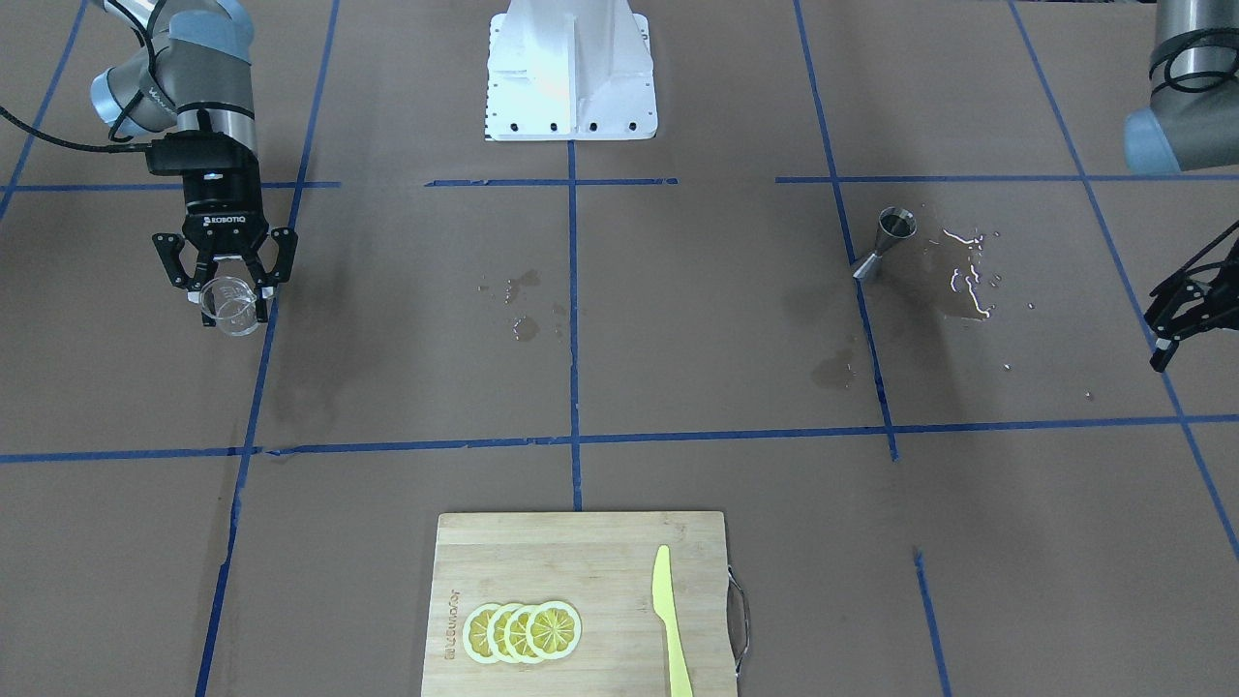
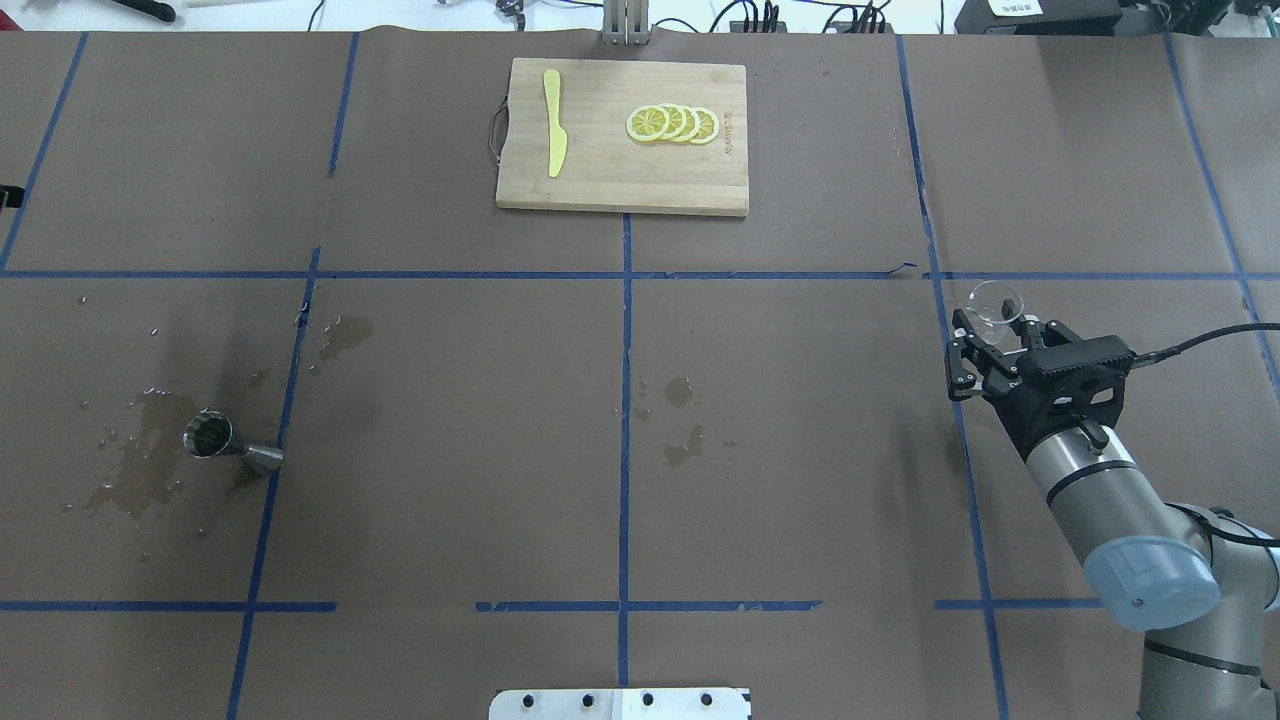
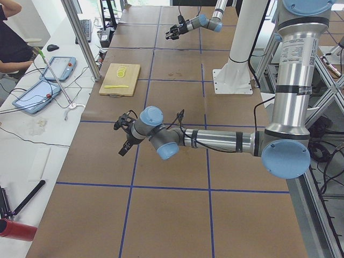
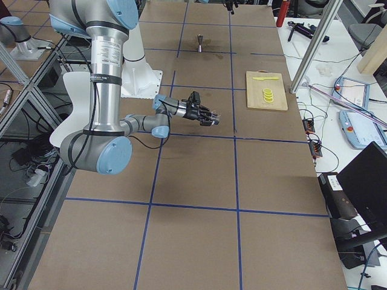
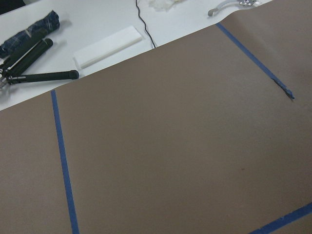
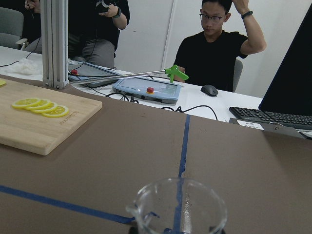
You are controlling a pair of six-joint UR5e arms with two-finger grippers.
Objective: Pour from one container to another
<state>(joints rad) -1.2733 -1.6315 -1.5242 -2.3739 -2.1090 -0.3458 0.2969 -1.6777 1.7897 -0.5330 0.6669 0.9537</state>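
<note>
**Cup held, jigger far across**

The right hand (image 1: 232,292) grasps the glass cup (image 1: 230,312) upright above the tabletop (image 1: 678,339). The pour seems already over. The next move is to set the cup down and let go, well across from the steel jigger (image 1: 883,244), which stands among wet patches (image 1: 968,281) near the released, empty left hand (image 1: 1176,319). The cutting board (image 1: 581,552) lies beyond.

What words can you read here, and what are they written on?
"ROBOTIQ": on the right pincer holding the glass cup.
Burned-in brand on the cutting board: too blurred to read.
Sticker on the left arm: too small to read.
</note>
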